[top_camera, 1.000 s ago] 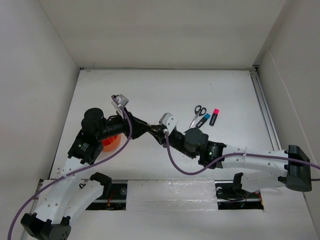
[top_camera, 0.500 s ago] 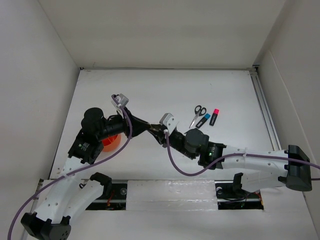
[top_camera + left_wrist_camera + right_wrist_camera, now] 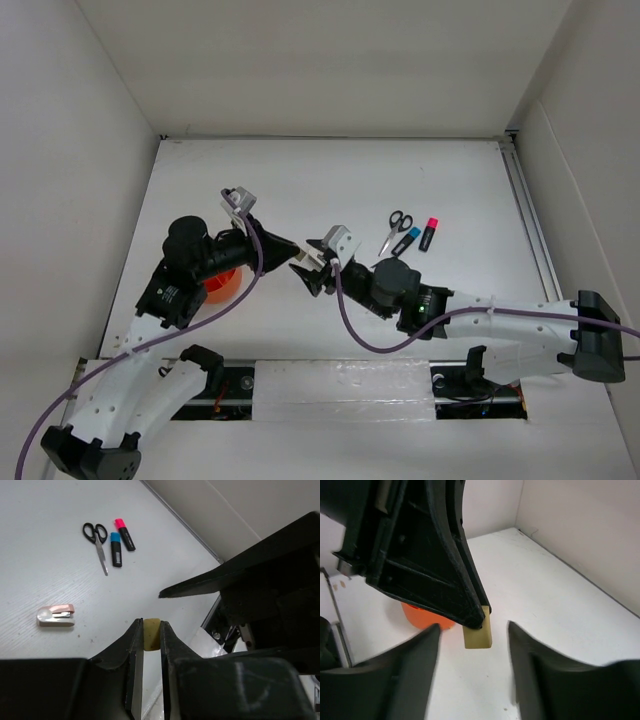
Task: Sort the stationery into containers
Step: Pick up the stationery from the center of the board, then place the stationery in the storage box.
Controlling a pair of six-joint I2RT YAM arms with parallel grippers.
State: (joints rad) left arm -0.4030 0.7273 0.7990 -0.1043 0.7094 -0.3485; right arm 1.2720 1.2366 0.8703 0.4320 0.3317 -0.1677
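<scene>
- Pinching the eraser (image 3: 151,635) by one end, the left claw (image 3: 151,629) is closed down tight on it, and most of the yellowish block sticks out past the tips.
- The right claw (image 3: 474,625) stands about half open and holds nothing. Its two fingers flank the eraser without touching it.
- The eraser hangs in the air over the middle of the worktop (image 3: 450,180). The cup (image 3: 222,285) is at about 8 o'clock from it, partly under the left arm.
- The scissors (image 3: 100,547), blue highlighter (image 3: 116,550) and pink highlighter (image 3: 125,534) lie close together on the worktop, at about 2 o'clock from the claws in the top view and well apart from the cup.
- Risk: the grip is shallow and near the tips, so a quick swing toward the cup could make the eraser pivot or slide out.
- Risk: the right claw's fingers sit close on both sides, so any sideways move by the left claw before the right backs away could knock the block loose.
- Risk: the cup is small and tucked close to the left arm, so a release from too high or off-centre would likely bounce the eraser onto the worktop.
- Change: a second ago the two claws met tip to tip in the top view, with the right one narrow. Now the right claw has spread and a gap shows between the claws, while the left has shut, so the handover looks complete.
</scene>
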